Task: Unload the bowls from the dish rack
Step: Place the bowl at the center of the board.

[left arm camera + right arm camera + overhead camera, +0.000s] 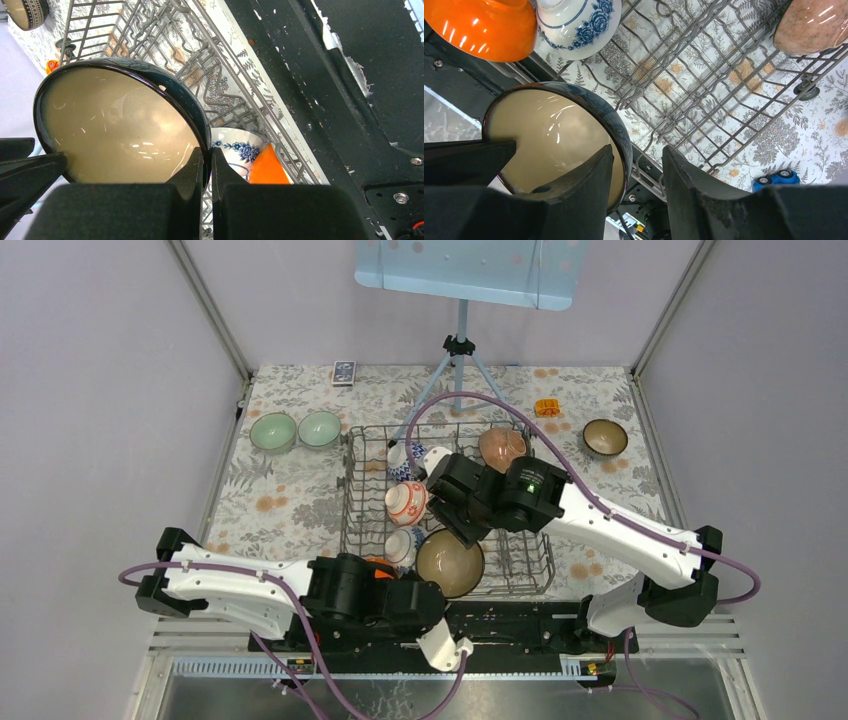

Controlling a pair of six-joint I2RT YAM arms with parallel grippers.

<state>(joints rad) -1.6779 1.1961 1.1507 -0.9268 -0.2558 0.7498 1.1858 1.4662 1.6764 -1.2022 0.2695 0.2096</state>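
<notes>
Rim of the dark brown bowl [120,130] is pinched between the almost closed fingers of the left pincer [209,167], so I judge that this arm carries its weight. The bowl is tilted at the near edge of the dish rack [349,502], near the orange bowl [479,25]. The right pincer [638,160] is open, with one finger inside the rim and one outside. It grips nothing, and probably the bowl is passing between the arms.
</notes>
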